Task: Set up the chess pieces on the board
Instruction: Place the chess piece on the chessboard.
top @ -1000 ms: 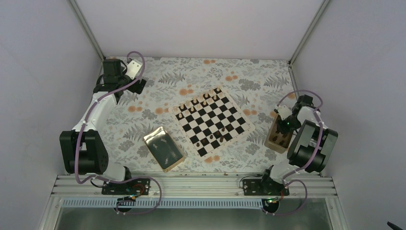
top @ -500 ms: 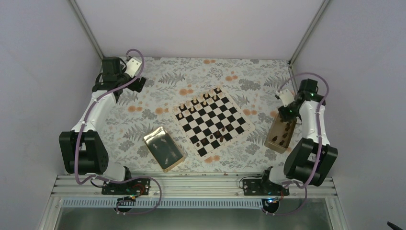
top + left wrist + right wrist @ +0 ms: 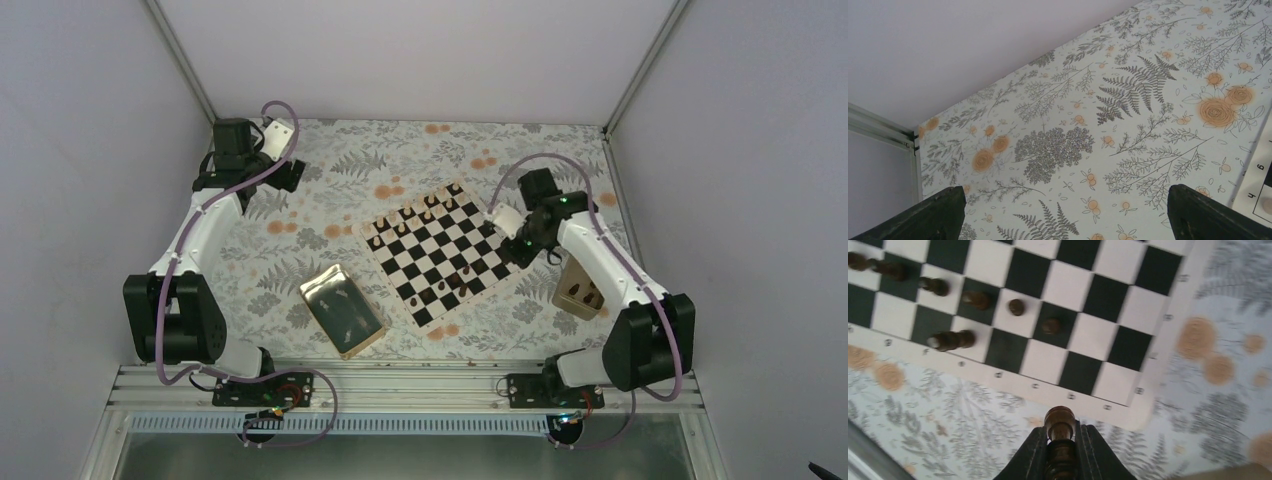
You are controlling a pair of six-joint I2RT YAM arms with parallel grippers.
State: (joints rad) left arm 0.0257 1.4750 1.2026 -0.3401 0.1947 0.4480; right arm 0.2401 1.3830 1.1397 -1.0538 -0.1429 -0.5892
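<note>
The board (image 3: 521, 262) lies mid-table, turned diagonally. Light chess pieces (image 3: 415, 214) line its far-left side and dark chess pieces (image 3: 455, 281) stand along its near side. My right gripper (image 3: 524, 250) hovers over the board's right corner. In the right wrist view the right gripper (image 3: 1060, 434) is shut on a dark brown piece (image 3: 1059, 421), held just outside the board's rim (image 3: 1083, 396). Several dark pieces (image 3: 977, 300) stand on the squares beyond. My left gripper (image 3: 288, 177) hangs at the back left. In its wrist view the left gripper (image 3: 1068, 215) is open over bare cloth.
A shiny gold tray (image 3: 366, 340) sits left of the board near the front. A tan open box (image 3: 567, 270) with dark pieces stands right of the board beside the right arm. The flowered cloth (image 3: 1128, 100) covers the table, and walls close in behind.
My right arm has swung left from over the tan box to the board's right corner, carrying the dark piece. The left arm has barely shifted.
</note>
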